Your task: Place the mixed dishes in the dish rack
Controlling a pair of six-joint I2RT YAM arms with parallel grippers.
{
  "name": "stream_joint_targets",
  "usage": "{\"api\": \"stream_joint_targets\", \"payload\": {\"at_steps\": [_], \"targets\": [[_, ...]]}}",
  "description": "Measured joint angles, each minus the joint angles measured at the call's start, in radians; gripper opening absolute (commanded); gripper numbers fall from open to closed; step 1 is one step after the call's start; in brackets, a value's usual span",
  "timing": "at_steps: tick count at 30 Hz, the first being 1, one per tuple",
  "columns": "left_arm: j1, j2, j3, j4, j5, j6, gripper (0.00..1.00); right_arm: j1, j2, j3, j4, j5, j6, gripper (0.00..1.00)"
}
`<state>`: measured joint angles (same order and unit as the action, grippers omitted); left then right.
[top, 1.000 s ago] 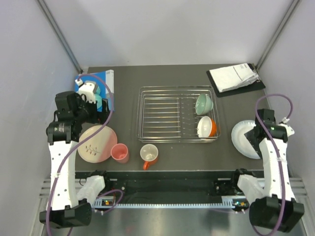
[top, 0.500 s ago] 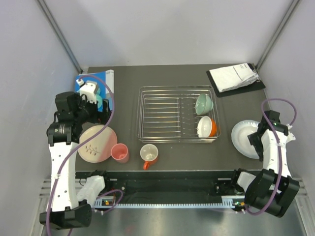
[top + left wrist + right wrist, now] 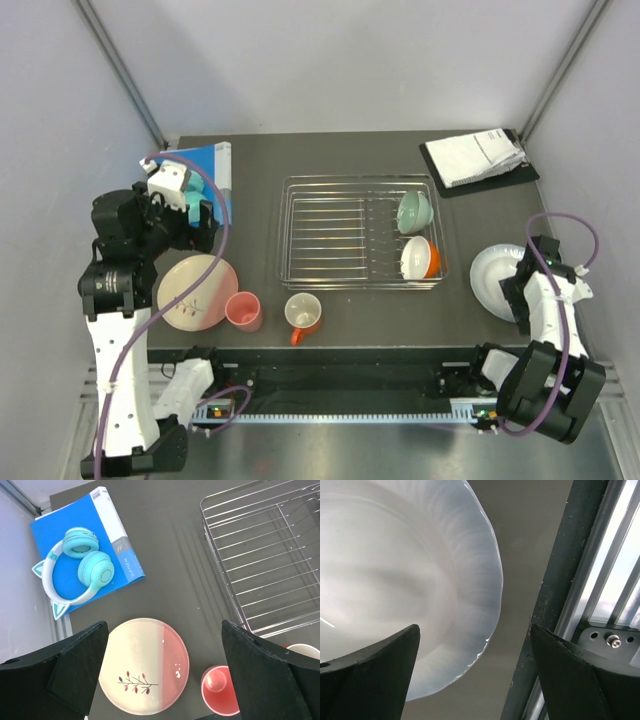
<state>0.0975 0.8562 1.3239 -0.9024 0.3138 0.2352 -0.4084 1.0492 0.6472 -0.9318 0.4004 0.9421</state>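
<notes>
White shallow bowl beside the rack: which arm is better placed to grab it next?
Right. The right hand, open, hangs over the rim of the white shallow bowl. The left hand, also open, is over the plate, across the dish rack from that bowl.

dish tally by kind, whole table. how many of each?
Plates: 1, the cream-and-pink plate
Cups and mugs: 2, the pink cup and orange mug
Bowls: 3, the mint-green bowl, orange bowl and white shallow bowl
Total: 6
</notes>
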Motion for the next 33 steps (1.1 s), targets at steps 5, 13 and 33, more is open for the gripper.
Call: {"api": "stream_joint_targets", "payload": {"at_steps": [5, 13, 33], "targets": [[0.0, -0.016, 0.003, -0.032, -0.014, 0.014, 0.99, 0.0, 0.0, -0.069, 0.07, 0.006, 0.037, 0.89], [0.0, -0.014, 0.021, -0.057, -0.027, 0.023, 0.99, 0.0, -0.001, -0.126, 0.186, -0.002, 0.066, 0.82], [0.0, 0.017, 0.021, -0.058, -0.05, 0.026, 0.99, -0.016, 0.154, -0.056, 0.435, -0.063, 0.054, 0.77]]}}
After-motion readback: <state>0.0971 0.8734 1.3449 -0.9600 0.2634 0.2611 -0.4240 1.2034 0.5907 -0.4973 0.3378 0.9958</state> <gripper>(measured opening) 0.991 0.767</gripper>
